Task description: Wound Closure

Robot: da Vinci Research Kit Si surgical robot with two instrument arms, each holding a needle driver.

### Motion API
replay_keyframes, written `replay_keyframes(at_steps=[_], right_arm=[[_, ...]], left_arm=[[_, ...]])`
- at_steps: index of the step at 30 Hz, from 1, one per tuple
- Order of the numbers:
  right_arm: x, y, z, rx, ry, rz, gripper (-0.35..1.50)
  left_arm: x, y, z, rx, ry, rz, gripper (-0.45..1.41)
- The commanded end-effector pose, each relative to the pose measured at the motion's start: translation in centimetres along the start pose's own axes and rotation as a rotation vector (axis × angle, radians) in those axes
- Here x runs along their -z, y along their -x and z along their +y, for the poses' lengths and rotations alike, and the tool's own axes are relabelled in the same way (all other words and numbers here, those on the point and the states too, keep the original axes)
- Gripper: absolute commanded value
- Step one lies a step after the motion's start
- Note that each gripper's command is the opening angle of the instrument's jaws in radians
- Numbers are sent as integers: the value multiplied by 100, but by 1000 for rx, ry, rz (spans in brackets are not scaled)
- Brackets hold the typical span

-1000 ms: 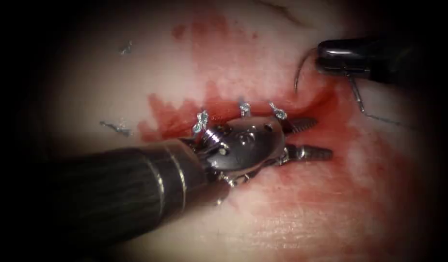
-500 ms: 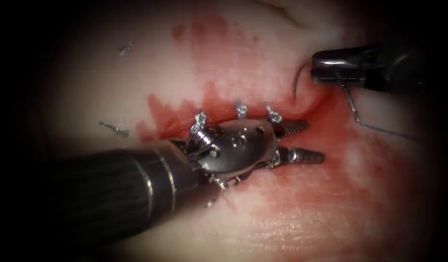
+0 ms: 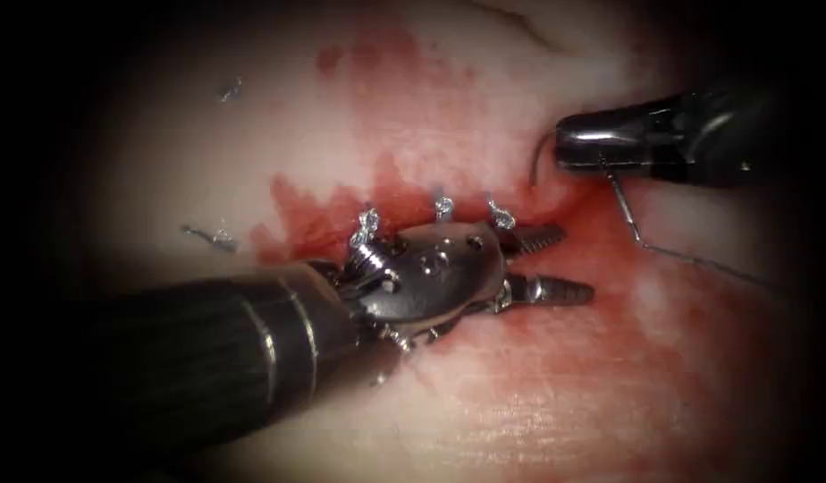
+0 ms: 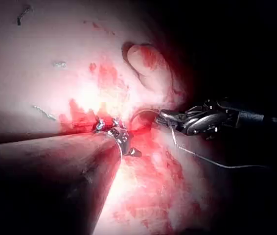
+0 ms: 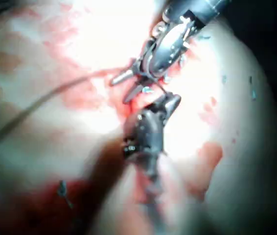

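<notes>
The cut [image 3: 404, 201] in the tissue [image 3: 538, 402] carries three knotted stitches [image 3: 444, 207]. My left tool [image 3: 563, 264] lies over the cut's right part with its jaws open and holds nothing. My right tool [image 3: 565, 143] sits above the right end of the cut, jaws shut on the needle [image 3: 535, 161] near its thread end. The needle's point curves down towards the tissue right of the last stitch; I cannot tell whether it has entered. Thread [image 3: 690, 258] trails from the needle off to the right. In the left wrist view the right tool [image 4: 165, 117] holds the needle [image 4: 142, 113].
Red fluid [image 3: 610, 295] covers the tissue around and below the cut. Cut ends of thread [image 3: 212, 237] lie left of the cut, another piece [image 3: 230, 89] further up. The left tool's dark shaft [image 3: 163, 358] crosses the lower left. Thread [image 5: 40, 103] runs across the right wrist view.
The right tool has moved left and down with the needle, bringing its point closer to the cut's right end. The left tool has slid slightly left, jaws still open.
</notes>
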Motion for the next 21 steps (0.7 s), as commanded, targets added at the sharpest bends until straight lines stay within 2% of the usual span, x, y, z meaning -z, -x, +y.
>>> replay_keyframes(at_steps=[1,6,13,21], right_arm=[[-9,5,0,-7,7,1,-35],[-5,6,9,-51,11,3,-35],[3,9,46,-130,60,12,-35],[-1,10,47,-252,19,9,-35]], left_arm=[[-7,-2,-3,-2,0,2,75],[-7,-2,-3,-2,1,2,75],[-8,0,-2,-4,-1,-5,75],[-7,1,-3,-4,1,-5,75]])
